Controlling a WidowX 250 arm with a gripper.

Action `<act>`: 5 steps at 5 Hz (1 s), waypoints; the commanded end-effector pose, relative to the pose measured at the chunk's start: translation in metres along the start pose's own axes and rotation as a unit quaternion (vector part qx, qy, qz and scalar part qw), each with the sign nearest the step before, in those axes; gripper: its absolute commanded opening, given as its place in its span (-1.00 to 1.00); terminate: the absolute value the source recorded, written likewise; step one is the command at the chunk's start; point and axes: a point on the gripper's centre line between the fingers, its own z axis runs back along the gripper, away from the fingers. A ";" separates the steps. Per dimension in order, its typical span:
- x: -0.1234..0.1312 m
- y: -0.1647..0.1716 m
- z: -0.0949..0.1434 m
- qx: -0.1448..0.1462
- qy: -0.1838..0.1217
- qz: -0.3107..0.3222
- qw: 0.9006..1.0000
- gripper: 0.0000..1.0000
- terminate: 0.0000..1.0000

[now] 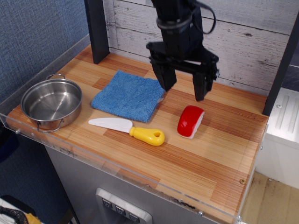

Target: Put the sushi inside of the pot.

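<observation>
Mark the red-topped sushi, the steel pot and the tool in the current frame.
Red-topped toy sushi on its white base (190,121): table camera view, on the glossy red top.
Shallow round stainless-steel pot (70,113): same view, on the outer side wall.
Black tool (184,92): same view, midway between its open fingertips.

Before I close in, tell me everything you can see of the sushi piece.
The sushi is a small toy nigiri with a glossy red rounded top over a white base that shows along its right and lower edge; it looks like hard plastic. It lies flat on the wooden tabletop, long axis running slightly diagonally, right of the yellow-handled toy knife and apart from it. Nothing touches it but the table. The gripper hangs open just behind and above it, its fingers clear of it.
</observation>
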 end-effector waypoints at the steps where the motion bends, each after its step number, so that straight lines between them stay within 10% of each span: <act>1: 0.009 0.004 -0.028 -0.007 0.007 -0.024 1.000 1.00 -1.00; 4: 0.006 -0.006 -0.065 -0.012 0.015 -0.027 0.999 1.00 -1.00; 5: 0.007 -0.007 -0.064 -0.008 0.006 -0.024 1.000 -1.00 -1.00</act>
